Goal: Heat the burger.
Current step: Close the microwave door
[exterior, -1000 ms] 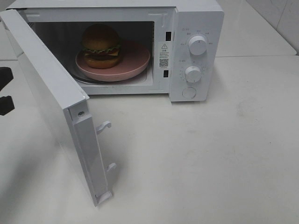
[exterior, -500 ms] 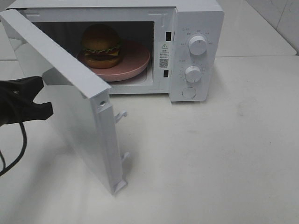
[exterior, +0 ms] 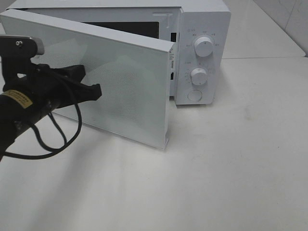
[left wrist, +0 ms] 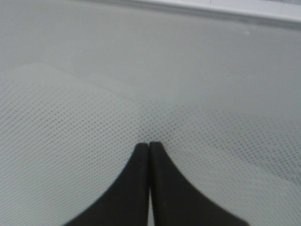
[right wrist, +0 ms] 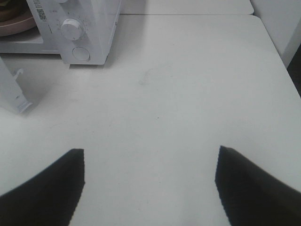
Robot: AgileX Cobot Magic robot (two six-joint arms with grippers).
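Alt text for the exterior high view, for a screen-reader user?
A black left gripper, shut, has its tips against the outside of the door of a white microwave. The door stands ajar and hides the cavity. The microwave sits on a white table, with two round knobs on its right-hand panel.

High camera looks down on microwave [exterior: 208, 19]; left wrist close against door [left wrist: 141, 70]; right wrist low over table [right wrist: 188, 94], shares microwave.

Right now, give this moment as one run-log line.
left gripper: shut, tips at microwave door | door: ajar | right gripper: open, empty, over table | pink plate: inside microwave
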